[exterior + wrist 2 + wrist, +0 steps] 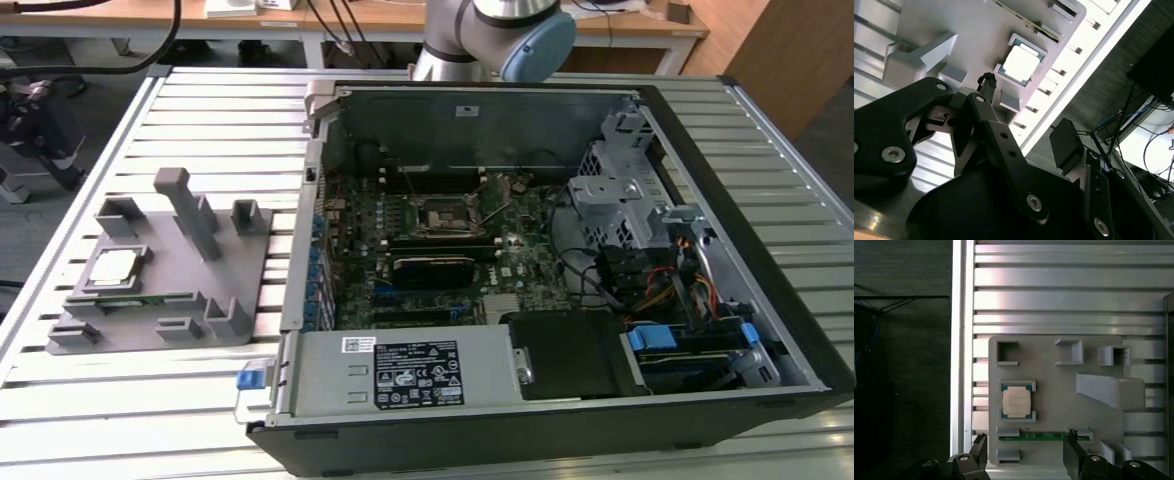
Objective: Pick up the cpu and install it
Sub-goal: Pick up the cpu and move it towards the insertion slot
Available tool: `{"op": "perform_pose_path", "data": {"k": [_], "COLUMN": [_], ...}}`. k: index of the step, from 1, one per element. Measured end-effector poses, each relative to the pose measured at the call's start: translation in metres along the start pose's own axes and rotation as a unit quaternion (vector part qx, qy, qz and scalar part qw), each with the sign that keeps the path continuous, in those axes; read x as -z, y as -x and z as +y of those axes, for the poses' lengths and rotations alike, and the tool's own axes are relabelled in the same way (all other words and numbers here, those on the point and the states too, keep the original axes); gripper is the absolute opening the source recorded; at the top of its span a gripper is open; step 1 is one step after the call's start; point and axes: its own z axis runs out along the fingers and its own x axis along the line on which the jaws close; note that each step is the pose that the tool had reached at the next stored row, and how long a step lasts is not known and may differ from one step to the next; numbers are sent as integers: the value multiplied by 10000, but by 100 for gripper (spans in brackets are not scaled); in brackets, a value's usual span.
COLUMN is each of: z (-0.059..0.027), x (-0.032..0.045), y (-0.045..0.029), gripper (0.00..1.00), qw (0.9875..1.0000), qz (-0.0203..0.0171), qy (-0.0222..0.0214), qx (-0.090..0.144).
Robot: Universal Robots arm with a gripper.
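**Exterior view.** The cpu [112, 268] lies flat, silver face up, in a pocket of the grey holder tray [214, 315], at the exterior view's left, about mid-height. The tray sits on the slatted table [134, 420], just beside the open computer case [534, 445]. The motherboard socket [438, 215] is near frame centre, well apart from the chip, and looks bare. The robot arm [501, 30] is at top centre.

**Second wrist view.** The cpu [1021, 64] shows beyond the black finger linkage. One fingertip [986, 82] hangs near the chip's pocket and apart from it, with no contact.

**First wrist view.** This looks straight down on the tray [1054, 390]. The cpu [1017, 401] sits between two low brackets, and its other two edges are free. The memory stick [1044, 436] lies just beside it in its own slot. The gripper [1025, 454] is spread wide and holds nothing. Its midline is over the stick's side of the tray, not over the chip.

**Judgement.** The step in hand is the approach for the pick.
- Centre the fingers over the chip.
- Keep the closing line across the two free green edges.
- Descend square to the tray.
- Stay clear of the brackets and the stick.
- Close gently and hold the chip level, so it does not tilt or catch in the pocket.
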Motion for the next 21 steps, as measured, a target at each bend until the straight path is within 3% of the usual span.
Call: {"op": "perform_pose_path", "data": {"k": [8,15,21], "z": [-14,-40,-60], "x": [-74,-168,-243], "y": [1,2,3], "gripper": [70,70,70], "qw": [10000,10000,10000], "qz": [1,43,45], "qy": [10,10,10], "qx": [9,7,7]}}
